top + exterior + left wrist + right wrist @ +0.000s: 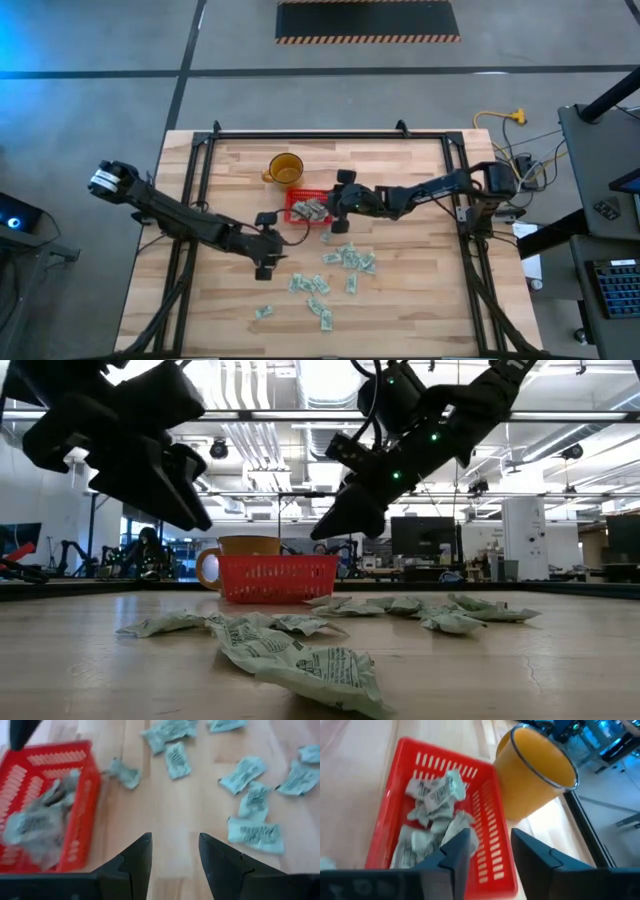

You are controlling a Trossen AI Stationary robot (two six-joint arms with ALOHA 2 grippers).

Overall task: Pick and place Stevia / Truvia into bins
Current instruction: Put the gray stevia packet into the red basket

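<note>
Now right fingers (487,851) open over red basket (492,850) w/ sachets (436,795).

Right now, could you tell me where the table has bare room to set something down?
Bare wood lies along the table's left edge and its right side. Crowded: the red basket, cup and scattered sachets at mid-table.

The wooden surface (400,300) stands on a grey concrete floor (90,90), where a black mat with a striped edge (367,21) lies. A yellow cable (500,118) lies beside it. Beyond, white pipes (250,385) cross the ceiling and dark monitors (425,538) stand on desks
</note>
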